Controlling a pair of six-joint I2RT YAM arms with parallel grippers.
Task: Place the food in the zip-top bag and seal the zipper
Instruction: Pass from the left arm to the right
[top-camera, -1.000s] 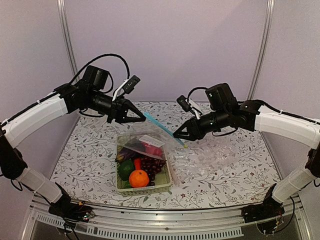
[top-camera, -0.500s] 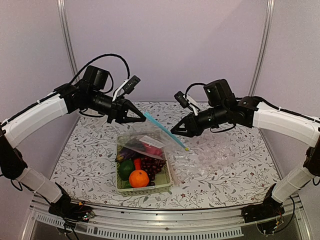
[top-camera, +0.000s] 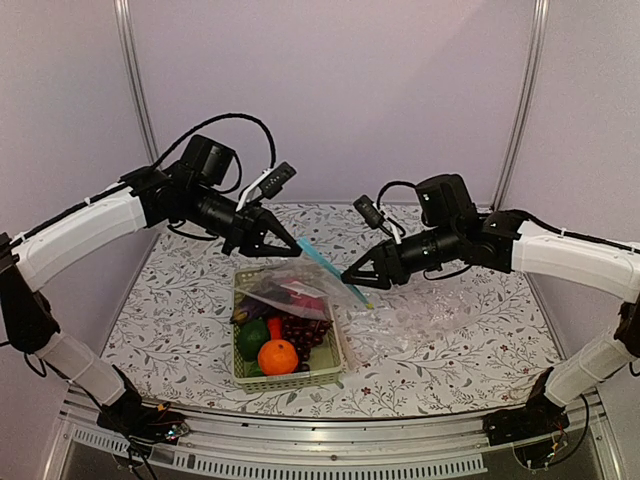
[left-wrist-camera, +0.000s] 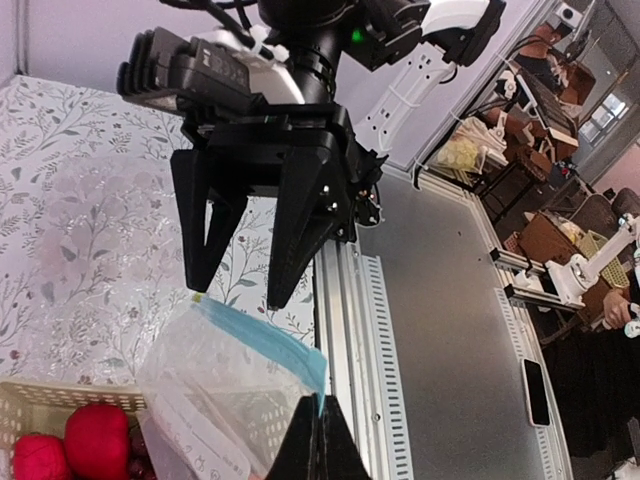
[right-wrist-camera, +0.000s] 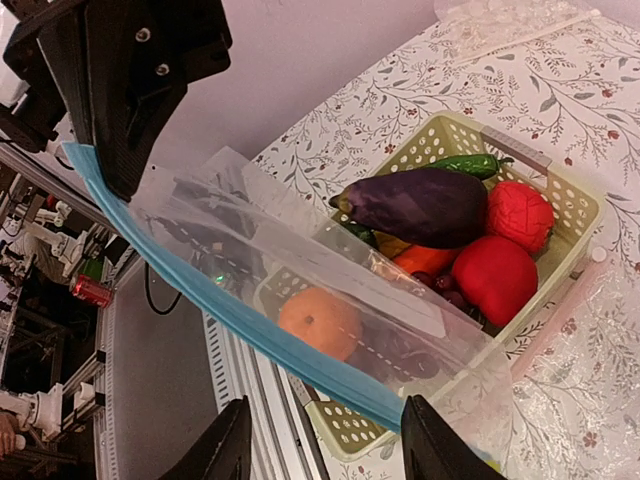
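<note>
The clear zip-top bag (top-camera: 290, 288) hangs over the pale green basket (top-camera: 300, 378), which holds the food. My left gripper (top-camera: 292, 245) is shut on one end of the light-blue zipper (top-camera: 328, 264). In the left wrist view its tips (left-wrist-camera: 318, 400) pinch the strip's corner (left-wrist-camera: 322, 375). At the other end of the strip, my right gripper (top-camera: 348, 280) stands open. In the right wrist view the zipper (right-wrist-camera: 250, 330) runs above its spread fingertips (right-wrist-camera: 327, 402). The eggplant (right-wrist-camera: 430, 205), red fruit (right-wrist-camera: 490, 275) and orange (right-wrist-camera: 320, 320) lie in the basket.
A crumpled bubbly plastic sheet (top-camera: 430, 312) lies on the floral table right of the basket. The table's metal front rail (top-camera: 330, 440) runs along the near edge. Grapes (top-camera: 300, 328) and a green vegetable (top-camera: 252, 338) fill the basket's near half.
My right gripper has opened off the zipper's end. My left gripper has moved right and slightly down with the bag's corner.
</note>
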